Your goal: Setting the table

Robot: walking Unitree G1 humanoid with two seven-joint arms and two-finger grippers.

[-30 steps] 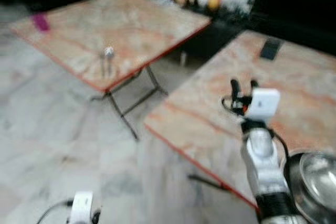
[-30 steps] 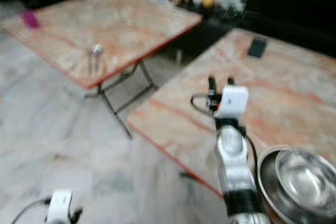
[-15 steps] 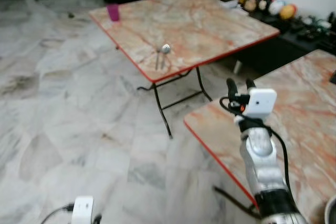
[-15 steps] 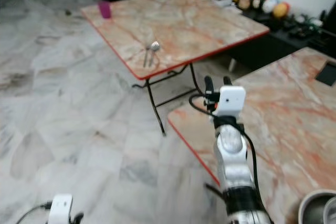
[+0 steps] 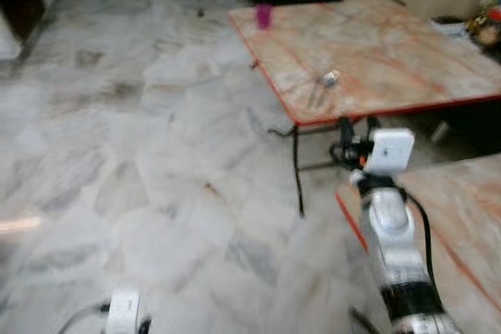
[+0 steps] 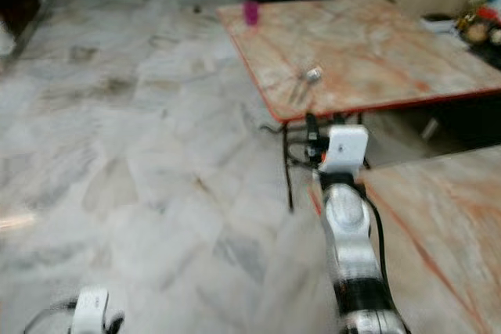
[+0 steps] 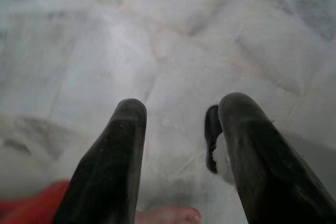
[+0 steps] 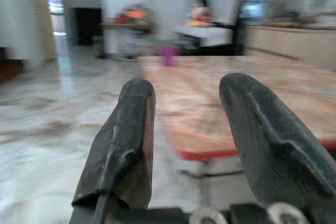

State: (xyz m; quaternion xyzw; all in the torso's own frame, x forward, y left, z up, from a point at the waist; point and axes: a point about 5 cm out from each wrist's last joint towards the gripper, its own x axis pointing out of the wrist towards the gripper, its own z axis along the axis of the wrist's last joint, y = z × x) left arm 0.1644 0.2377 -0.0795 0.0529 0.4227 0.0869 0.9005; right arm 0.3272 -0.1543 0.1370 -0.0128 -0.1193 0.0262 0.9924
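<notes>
We see the folding table (image 5: 376,52), its pinkish marble-patterned top edged in red, standing on the pale marble floor (image 5: 117,154) ahead of us and toward our right. Near the table's front edge lie what look like a spoon and another piece of cutlery (image 5: 325,84), though blur keeps us from telling them apart. At the table's far corner stands a magenta cup (image 5: 264,15), well apart from the cutlery. Just short of the table's front edge our right gripper (image 5: 356,124) is raised, its two black fingers spread with nothing between them; in the right wrist view the fingers (image 8: 126,135) frame the tabletop and the cup (image 8: 168,55) beyond. Nearer to us than the folding table, on the right, the corner of a second table (image 5: 454,209) with the same red-edged top sits beside our right arm. Our left gripper (image 7: 176,156) hangs low, far from the folding table, its fingers apart and empty over the floor, where a bare foot (image 7: 168,215) and something red (image 7: 26,203) show.
</notes>
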